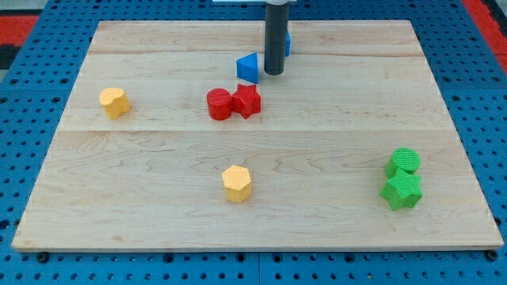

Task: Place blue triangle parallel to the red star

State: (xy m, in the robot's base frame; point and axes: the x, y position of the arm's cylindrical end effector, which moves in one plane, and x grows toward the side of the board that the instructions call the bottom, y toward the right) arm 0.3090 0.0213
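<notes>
Rod end, my tip [273, 73], rests on the wooden board [158, 229] near the view's top centre; it is a plain dark rod with nothing to open or close, and it holds nothing. Tip sits just beside the blue triangle [248, 67], on that block's right in the view; whether the two touch cannot be told.

Blue triangle lies a little above and slightly left of the red star [248, 100], apart from it. Red star touches a red cylinder [219, 104] on its left.

A second blue block [287, 43] shows only as a sliver behind the rod; shape cannot be made out.

Yellow block [115, 102], heart-shaped, sits near the board's left edge. Another yellow block, hexagonal, sits low in the view, near centre.

Green cylinder [405, 161] and green star [402, 191] stand touching at lower right, cylinder above star.

Board lies on a blue perforated table [24, 119].
</notes>
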